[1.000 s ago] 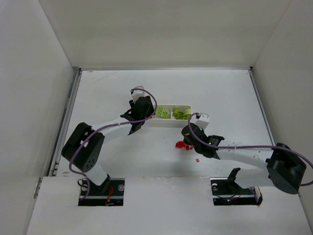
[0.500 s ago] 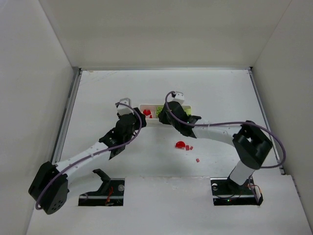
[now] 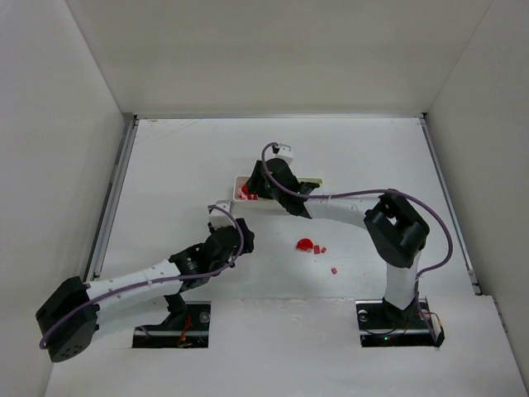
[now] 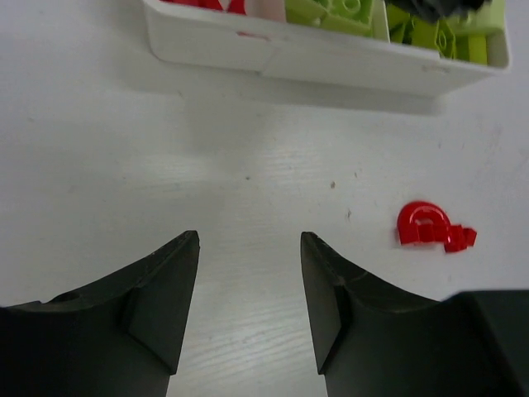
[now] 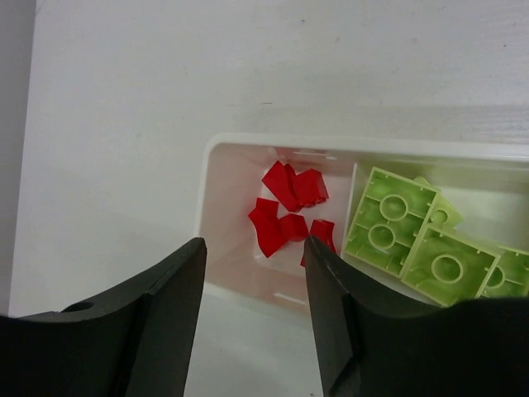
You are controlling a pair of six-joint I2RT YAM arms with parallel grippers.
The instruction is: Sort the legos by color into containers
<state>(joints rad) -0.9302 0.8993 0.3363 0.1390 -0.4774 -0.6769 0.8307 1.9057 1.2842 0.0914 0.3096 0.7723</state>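
Observation:
The white tray (image 5: 205, 194) holds several red legos (image 5: 289, 207) in its left end compartment and lime-green legos (image 5: 388, 219) in the one beside it. My right gripper (image 5: 254, 244) hovers open just above the red compartment with nothing between its fingers; in the top view that gripper (image 3: 256, 188) covers much of the tray (image 3: 238, 182). My left gripper (image 4: 250, 240) is open and empty over bare table, in front of the tray wall (image 4: 331, 66). A rounded red lego (image 4: 421, 225) with a tiny red one (image 4: 463, 238) against it lies on the table to its right.
In the top view the rounded red piece (image 3: 306, 245) lies in front of the tray, with a small red bit (image 3: 321, 249) beside it and another (image 3: 334, 270) nearer the arms. The left gripper (image 3: 240, 236) sits left of them. White walls enclose the table.
My right gripper moved from the loose red pieces to the tray's left end and opened there. My left arm drew back from the tray toward the near side.

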